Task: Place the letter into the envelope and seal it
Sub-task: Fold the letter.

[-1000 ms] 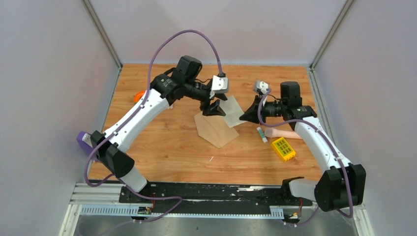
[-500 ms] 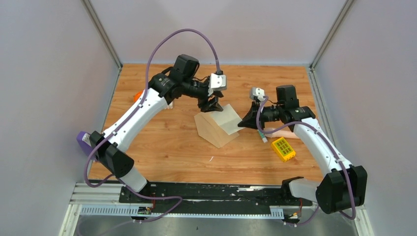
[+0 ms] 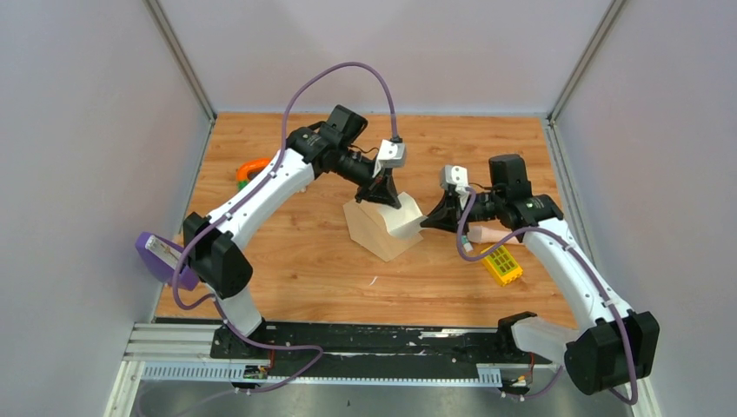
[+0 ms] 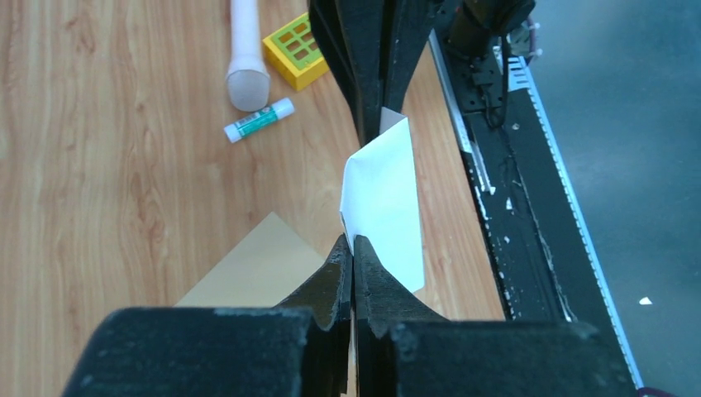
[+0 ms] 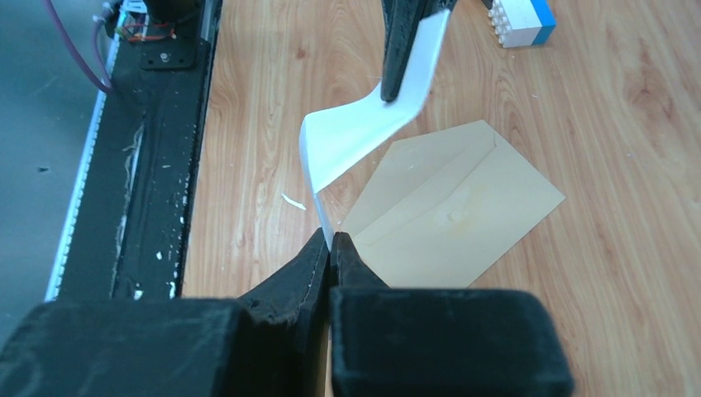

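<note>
The letter (image 3: 407, 217) is a pale sheet held off the table, bowed between both grippers. My left gripper (image 3: 388, 198) is shut on its far edge; in the left wrist view the jaws (image 4: 353, 241) pinch the letter (image 4: 382, 194). My right gripper (image 3: 426, 222) is shut on the opposite corner; in the right wrist view its tips (image 5: 331, 237) clamp the curled letter (image 5: 355, 136). The tan envelope (image 3: 374, 233) lies flat on the table below, flap side up (image 5: 455, 215), also beside the left fingers (image 4: 256, 269).
A glue stick (image 3: 467, 241), a pinkish cylinder (image 3: 494, 234) and a yellow block (image 3: 501, 264) lie under the right arm. An orange item (image 3: 250, 168) sits at the left, a purple one (image 3: 155, 252) near the left edge. A white and blue block (image 5: 521, 21) lies behind the envelope.
My left gripper has shut on the letter's far edge after standing open above it. The left arm came down slightly; the right gripper kept hold of the letter, and the sheet now bows upward.
</note>
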Action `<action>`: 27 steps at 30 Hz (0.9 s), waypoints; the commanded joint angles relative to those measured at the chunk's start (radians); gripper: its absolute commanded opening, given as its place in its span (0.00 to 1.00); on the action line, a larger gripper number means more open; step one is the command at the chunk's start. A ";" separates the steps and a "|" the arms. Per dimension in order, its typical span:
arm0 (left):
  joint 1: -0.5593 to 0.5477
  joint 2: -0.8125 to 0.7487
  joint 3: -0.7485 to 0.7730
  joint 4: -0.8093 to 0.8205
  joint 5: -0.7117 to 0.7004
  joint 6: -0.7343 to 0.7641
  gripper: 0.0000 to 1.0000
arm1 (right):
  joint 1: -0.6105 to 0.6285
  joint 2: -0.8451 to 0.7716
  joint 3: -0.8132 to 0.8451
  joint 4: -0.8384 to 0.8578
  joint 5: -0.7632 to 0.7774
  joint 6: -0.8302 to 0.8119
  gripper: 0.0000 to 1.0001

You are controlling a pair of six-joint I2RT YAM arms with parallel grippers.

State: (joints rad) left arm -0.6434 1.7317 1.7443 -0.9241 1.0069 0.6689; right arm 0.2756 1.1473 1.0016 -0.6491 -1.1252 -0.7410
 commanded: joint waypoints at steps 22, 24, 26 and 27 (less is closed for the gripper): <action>0.001 -0.025 -0.089 0.110 0.230 -0.113 0.01 | 0.171 -0.027 0.117 -0.011 0.300 -0.284 0.22; 0.001 -0.027 -0.097 0.114 0.227 -0.113 0.01 | 0.174 -0.027 0.126 -0.011 0.314 -0.282 0.31; 0.001 -0.027 -0.097 0.112 0.217 -0.108 0.00 | 0.174 -0.032 0.132 -0.016 0.328 -0.282 0.43; 0.002 -0.027 -0.096 0.107 0.213 -0.101 0.00 | 0.175 -0.035 0.136 -0.023 0.335 -0.285 0.47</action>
State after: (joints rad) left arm -0.6392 1.7313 1.6478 -0.8539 1.1995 0.5724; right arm 0.4397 1.1168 1.0859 -0.6613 -0.8078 -1.0027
